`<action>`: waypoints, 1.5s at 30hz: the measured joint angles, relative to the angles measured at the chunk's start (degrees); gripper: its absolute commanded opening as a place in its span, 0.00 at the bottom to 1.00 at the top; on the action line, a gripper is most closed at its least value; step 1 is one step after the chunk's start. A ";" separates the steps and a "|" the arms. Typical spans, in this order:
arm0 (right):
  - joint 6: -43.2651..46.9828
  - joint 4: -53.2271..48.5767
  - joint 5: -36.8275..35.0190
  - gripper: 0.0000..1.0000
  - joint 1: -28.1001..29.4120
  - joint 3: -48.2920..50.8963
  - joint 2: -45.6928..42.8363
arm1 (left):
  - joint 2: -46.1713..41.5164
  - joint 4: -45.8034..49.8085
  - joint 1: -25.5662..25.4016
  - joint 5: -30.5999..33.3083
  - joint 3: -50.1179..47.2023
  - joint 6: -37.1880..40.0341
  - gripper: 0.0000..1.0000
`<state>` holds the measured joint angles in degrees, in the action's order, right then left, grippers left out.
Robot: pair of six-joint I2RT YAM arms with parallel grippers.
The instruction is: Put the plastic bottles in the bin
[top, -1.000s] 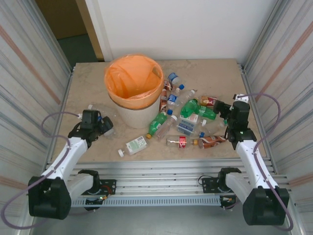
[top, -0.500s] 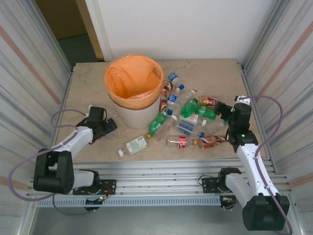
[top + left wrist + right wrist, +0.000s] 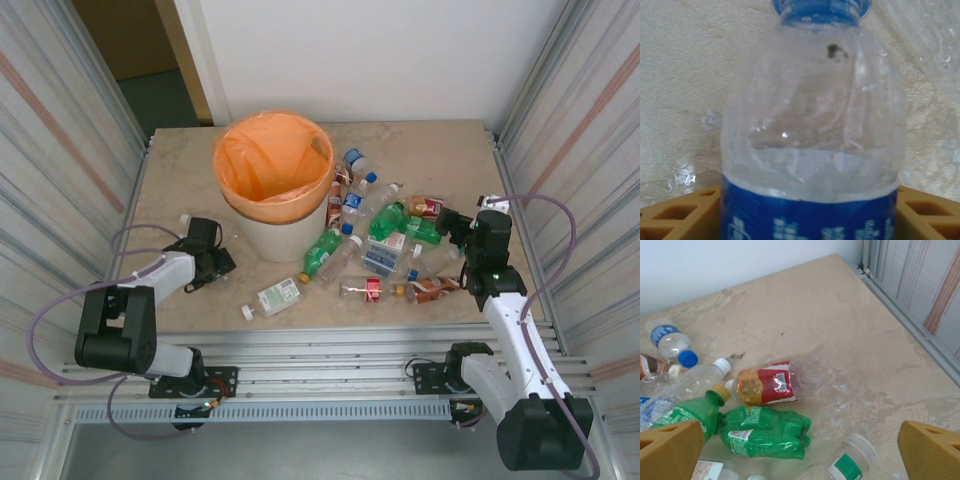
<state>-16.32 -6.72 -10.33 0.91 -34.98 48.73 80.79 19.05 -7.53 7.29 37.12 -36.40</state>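
Beige stone-patterned table (image 3: 170, 185) between corrugated side walls. Left gripper (image 3: 214, 263): the overhead view places it at lower left, left of the bin (image 3: 270, 235). Its wrist view adds a clear blue-capped bottle (image 3: 812, 125) between the fingers (image 3: 675, 212); firm clamping cannot be confirmed. Right gripper (image 3: 801, 432): spread wide, empty, over the plastic bottles (image 3: 385, 235) at centre right.
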 measured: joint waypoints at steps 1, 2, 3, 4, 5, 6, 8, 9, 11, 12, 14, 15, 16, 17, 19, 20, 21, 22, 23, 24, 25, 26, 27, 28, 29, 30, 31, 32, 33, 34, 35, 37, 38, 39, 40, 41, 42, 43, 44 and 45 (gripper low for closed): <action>0.00 -0.02 0.00 0.98 0.00 0.00 0.00 | 0.20 0.00 0.00 0.20 0.09 -0.07 0.63; 0.00 -0.04 -0.02 0.98 0.00 0.00 0.00 | 0.26 0.07 0.00 0.37 0.11 -0.13 0.59; 0.00 -0.07 -0.02 0.98 0.02 0.00 0.00 | 0.26 0.07 0.02 0.39 0.13 -0.26 0.57; 0.00 -0.07 -0.15 0.98 0.13 0.00 0.00 | 0.26 -0.17 0.02 0.33 0.15 -0.52 0.54; 0.00 -0.11 -0.20 0.98 0.17 0.00 0.00 | 0.26 -0.50 0.00 0.24 0.15 -0.76 0.51; 0.00 -0.20 -0.22 0.98 0.24 0.00 0.00 | 0.26 -0.72 0.00 0.22 0.15 -0.87 0.49; -0.04 -0.50 -0.39 0.98 0.26 0.00 0.00 | 0.26 -0.94 0.00 0.24 0.15 -0.96 0.47; -0.17 -0.72 -0.46 0.98 0.26 0.00 0.00 | 0.20 -0.92 0.00 0.28 0.15 -0.98 0.47; -0.28 -1.18 -0.68 0.98 0.26 0.00 0.00 | -0.09 -0.83 0.00 0.44 0.15 -0.98 0.45; -0.48 -1.40 -0.87 0.98 0.26 0.00 0.00 | -0.59 -0.72 0.00 0.52 0.15 -1.03 0.45; -1.01 -1.70 -1.25 0.98 0.26 0.00 0.00 | -2.05 -0.15 0.00 0.92 0.13 -1.16 0.43; -1.16 -1.86 -1.49 0.98 0.26 0.00 0.00 | -3.32 0.28 0.00 1.27 0.07 -1.16 0.42; -1.27 -2.03 -1.66 0.98 0.26 -0.02 0.00 | -4.96 0.81 0.00 1.64 -0.02 -1.20 0.41; -1.29 -2.21 -1.70 0.98 0.26 -0.04 0.00 | -6.36 1.27 0.00 2.01 -0.04 -1.20 0.40; -1.29 -2.69 -1.92 0.98 0.26 -0.17 0.00 | -9.66 2.60 0.00 2.93 -0.04 -1.16 0.39; -1.29 -2.95 -2.01 0.98 0.26 -0.33 0.04 | -11.21 3.23 0.00 3.34 -0.04 -1.14 0.39; -1.29 -3.30 -2.16 0.98 0.26 -0.68 0.17 | -13.03 4.09 0.00 3.89 -0.02 -1.05 0.38; -1.31 -3.50 -2.38 0.98 0.26 -1.14 0.42 | -14.58 4.98 0.00 4.39 0.09 -0.87 0.38; -1.36 -3.54 -2.58 0.98 0.26 -1.49 0.57 | -15.96 5.92 0.02 4.79 0.28 -0.68 0.37; -1.49 -3.72 -2.93 0.98 0.26 -1.88 0.70 | -17.40 7.04 0.02 5.22 0.63 -0.42 0.37; -1.55 -3.72 -3.06 0.98 0.26 -2.08 0.74 | -18.53 8.02 0.02 5.64 1.14 0.07 0.37; -1.73 -3.76 -3.23 0.98 0.26 -2.21 0.74 | -19.91 8.94 0.02 6.14 1.90 0.59 0.37; -2.01 -3.89 -3.43 0.98 0.26 -2.34 0.74 | -21.11 9.84 0.02 6.56 2.82 1.18 0.37; -2.38 -3.91 -3.54 0.98 0.26 -2.34 0.79 | -22.12 10.25 0.02 6.97 3.69 1.75 0.37; -2.71 -4.00 -3.63 0.98 0.26 -2.34 0.90 | -23.19 10.67 0.02 7.41 4.79 2.36 0.37; -2.86 -4.07 -3.76 0.98 0.26 -2.34 1.11 | -24.35 10.95 0.02 7.72 6.03 3.13 0.37; -3.06 -4.11 -3.82 0.98 0.26 -2.34 1.36 | -25.22 11.06 0.02 7.87 7.02 3.72 0.37; -3.23 -4.17 -3.87 0.98 0.26 -2.34 1.64 | -26.25 11.04 0.02 8.04 8.24 4.39 0.37; -3.41 -4.31 -3.96 0.98 0.26 -2.34 1.95 | -27.04 11.06 0.02 8.20 9.44 5.11 0.37; -3.67 -4.50 -4.07 0.98 0.26 -2.34 2.16 | -27.58 10.99 0.02 8.24 10.49 5.70 0.36; -3.93 -4.72 -4.09 0.98 0.26 -2.34 2.32 | -28.15 10.97 0.02 8.22 11.89 6.49 0.36; -4.26 -5.27 -4.26 0.98 0.26 -2.34 2.36 | -28.61 10.93 0.02 7.89 14.29 7.69 0.34; -4.31 -5.40 -4.31 0.98 0.26 -2.34 2.36 | -28.63 10.91 0.02 7.48 15.61 8.28 0.34; -4.33 -5.46 -4.35 0.98 0.26 -2.34 2.36 | -28.57 10.88 0.02 6.86 17.07 8.90 0.34; -4.33 -5.49 -4.44 0.98 0.26 -2.34 2.36 | -28.44 10.88 0.02 6.14 18.34 9.42 0.33; -4.35 -5.55 -4.48 0.98 0.26 -2.34 2.34 | -28.17 10.86 0.00 5.31 20.09 10.10 0.33; -4.48 -5.64 -4.48 0.98 0.26 -2.34 2.29 | -27.82 10.78 0.00 4.46 21.66 10.75 0.33; -4.50 -5.77 -4.48 0.98 0.26 -2.34 2.23 | -27.41 10.80 -0.13 3.98 23.17 11.28 0.32; -4.50 -5.88 -4.48 0.98 0.26 -2.34 2.16 | -26.95 10.75 -0.39 3.32 24.79 11.87 0.32; -4.52 -6.03 -4.48 0.98 0.26 -2.36 2.12 | -26.43 10.71 -0.90 2.75 26.62 12.66 0.32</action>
<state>-20.84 -12.75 -14.81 1.17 -37.34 50.85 54.37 29.76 -8.43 10.04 63.75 -23.75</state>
